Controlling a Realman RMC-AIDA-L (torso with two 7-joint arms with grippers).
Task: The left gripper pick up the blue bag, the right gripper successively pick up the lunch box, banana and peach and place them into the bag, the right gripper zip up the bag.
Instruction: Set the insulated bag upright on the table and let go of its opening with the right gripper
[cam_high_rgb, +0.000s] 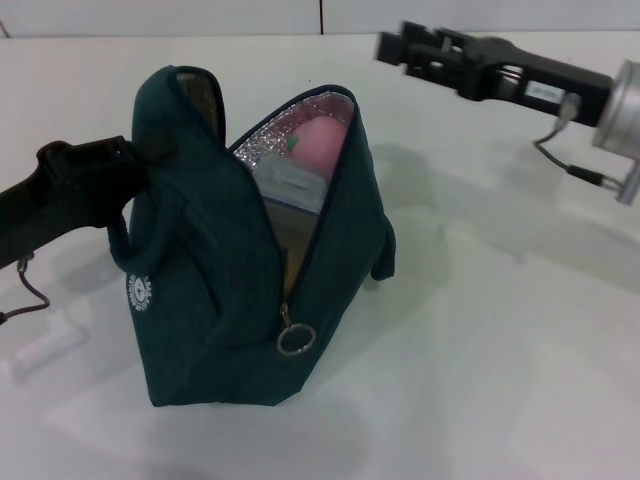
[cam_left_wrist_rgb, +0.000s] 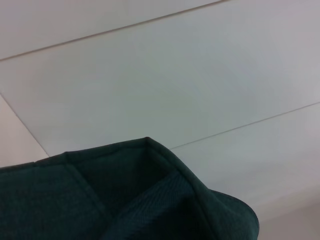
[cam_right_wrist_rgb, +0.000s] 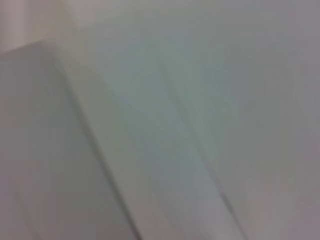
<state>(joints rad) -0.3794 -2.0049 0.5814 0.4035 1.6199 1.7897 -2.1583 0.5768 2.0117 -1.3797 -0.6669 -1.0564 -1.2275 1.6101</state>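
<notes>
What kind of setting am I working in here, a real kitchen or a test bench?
Most likely a lab test bench, not a kitchen: a bare white table with pale panels behind it. On it stands only the blue bag, held by the left gripper. The right gripper hangs in the air.

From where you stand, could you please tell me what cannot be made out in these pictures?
- Banana: not visible in the head view; the blue bag may hide it.
- Lunch box: only the lid and part of a side show below the peach.
- Left gripper: its fingers are buried in bag fabric.
- Right gripper: blurred at the far table; finger state unclear.
- Right wrist view: only blurred pale surface.
</notes>
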